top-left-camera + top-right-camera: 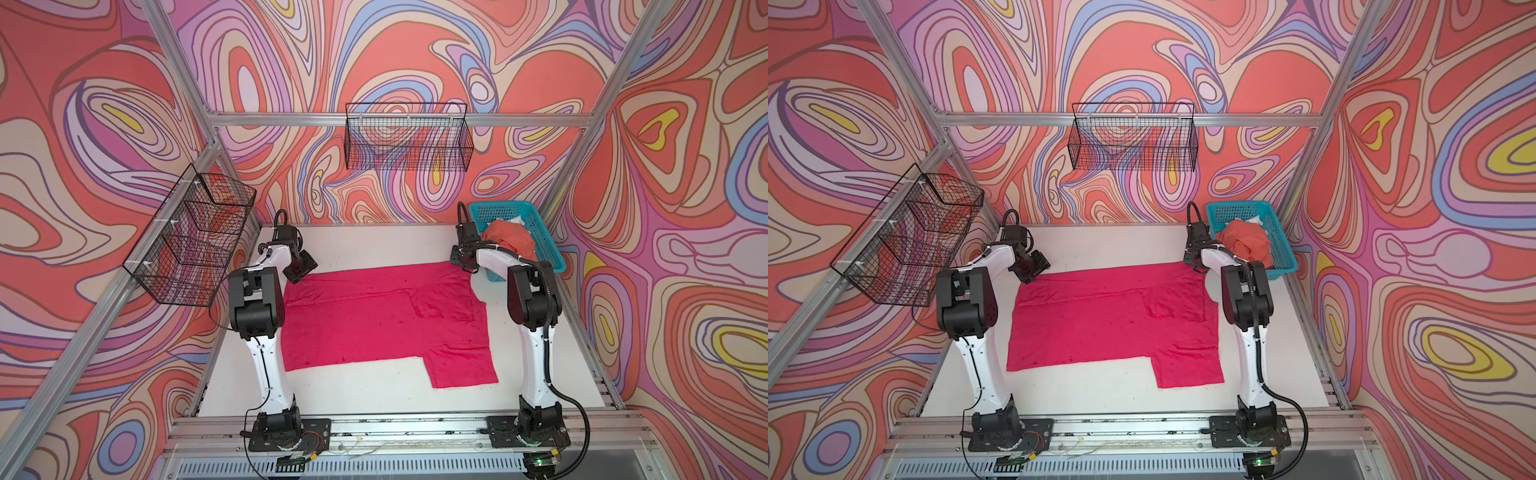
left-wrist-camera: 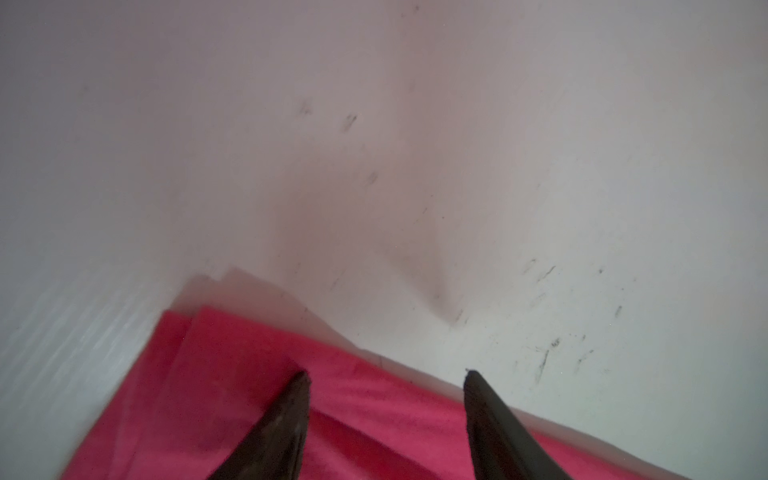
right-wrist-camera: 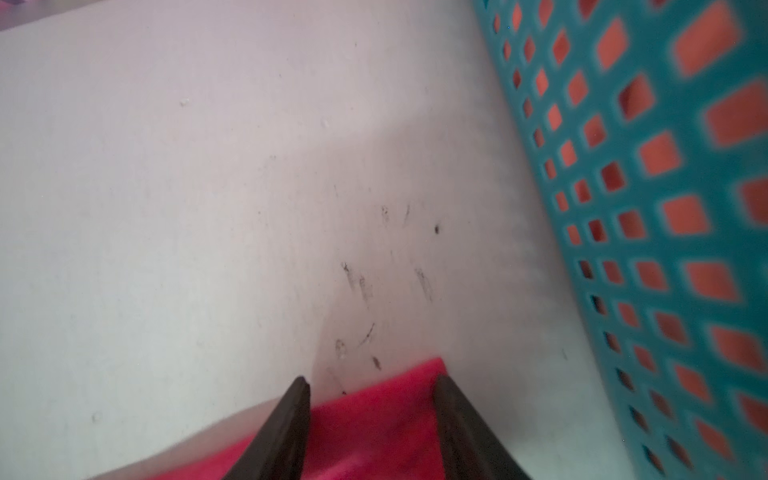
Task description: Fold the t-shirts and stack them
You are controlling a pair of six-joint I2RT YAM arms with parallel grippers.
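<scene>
Found the grooved aluminium rail (image 1: pixel 395 426) nearest the lens, just before the magenta tee (image 1: pixel 374 320). Saw that tee spread flat on the white table (image 1: pixel 374 245), partly folded over itself. Left of it, noted a black wire basket (image 1: pixel 187 245). Caught the left gripper (image 2: pixel 386 374) over its far left corner, jaws apart, clamping nothing; the right gripper (image 3: pixel 372 380) over its far right corner, likewise parted. Right of it, found a teal plastic mesh basket (image 1: pixel 544 245) holding the crumpled coral-orange tee (image 1: pixel 507 241).

Robot test cell: aluminium frame (image 1: pixel 270 119), swirl-printed walls (image 1: pixel 374 50), white table (image 1: pixel 374 245)
</scene>
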